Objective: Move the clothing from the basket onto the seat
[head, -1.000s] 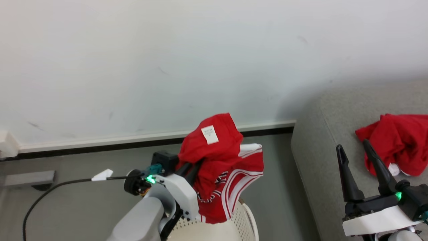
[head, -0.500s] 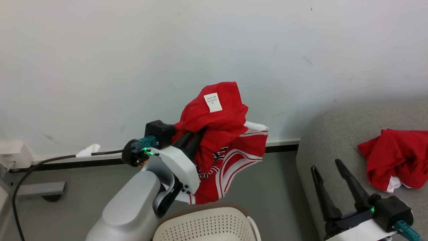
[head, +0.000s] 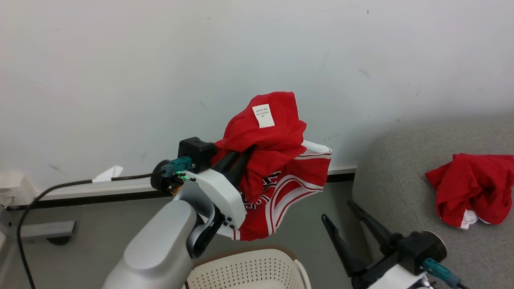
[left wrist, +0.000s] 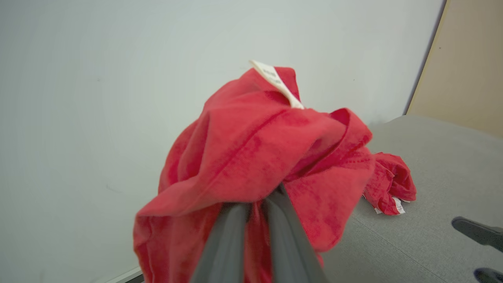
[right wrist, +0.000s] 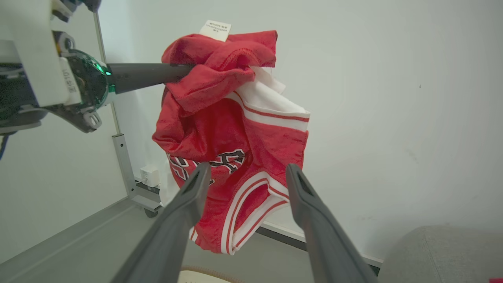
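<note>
Gripping jersey in left tool, high above basket, likely to clear rim before swing to sofa. Holding right tool spread, empty, aside. Already on sofa: other red garment.

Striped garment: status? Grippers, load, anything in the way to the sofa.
Left gripper shut on striped garment, held above basket. Right gripper open, holding nothing, low beside sofa edge, partly on the route. Second red garment lies on sofa.
</note>
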